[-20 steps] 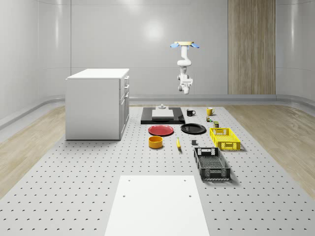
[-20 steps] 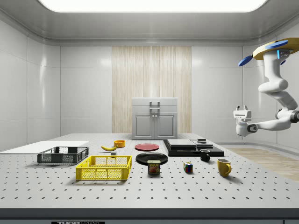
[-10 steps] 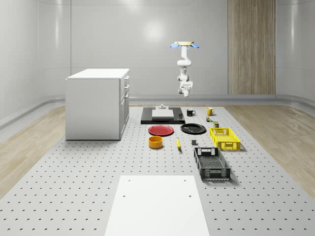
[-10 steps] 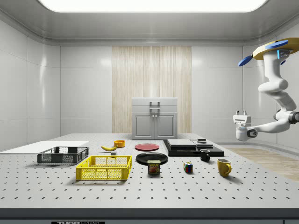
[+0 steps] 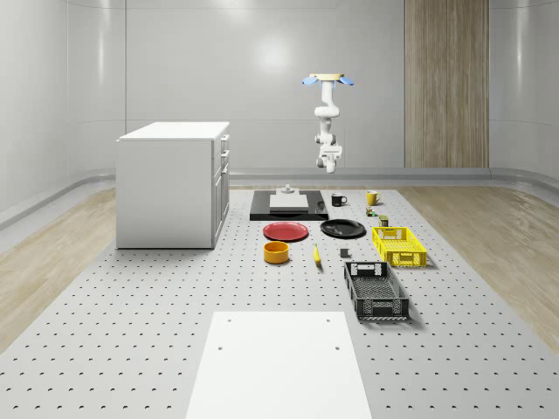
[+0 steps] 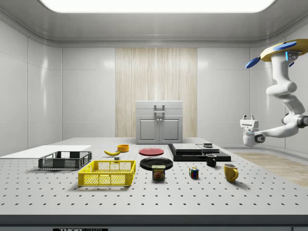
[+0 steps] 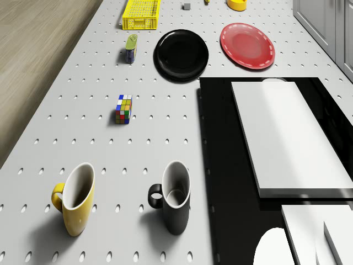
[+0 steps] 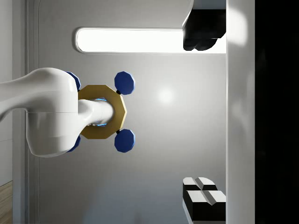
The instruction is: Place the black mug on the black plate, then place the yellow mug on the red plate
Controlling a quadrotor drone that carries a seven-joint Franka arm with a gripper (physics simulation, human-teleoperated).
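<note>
Across the side view, reading it as a clock face and going left to right, the black crate (image 6: 65, 160) is sitting first on the perforated table (image 6: 144, 197), with the yellow crate (image 6: 107, 173) at its 4 o'clock. A banana (image 6: 112, 153) and an orange bowl (image 6: 123, 147) are lying farther back.

Next, the red plate (image 6: 151, 151) is lying flat and bare. The black plate (image 6: 156, 163) is lying at its 5 o'clock, close to it but apart, also bare. A tin can (image 6: 158, 172) is standing just in front of the black plate, and a coloured cube (image 6: 194, 172) is sitting at the can's 3 o'clock.

The black mug (image 6: 211, 160) is standing upright on the table, just beside the near edge of a black slab (image 6: 197, 153) and on no plate. The yellow mug (image 6: 230, 172) is standing upright at the black mug's 4 o'clock, near it but not touching, well apart from the red plate.

Farther right, the gripper (image 6: 249, 117) is hanging in the air above and beyond both mugs, at the yellow mug's 1 o'clock, and is pointing upward. In the wrist view its fingers (image 8: 201, 39) are standing wide apart, with nothing between them.

The drone (image 6: 284, 48) is hovering high at the gripper's 1 o'clock, over the table's right-hand end, resting on nothing. The arm (image 6: 281, 91) is bending down from it and back toward the gripper.
</note>
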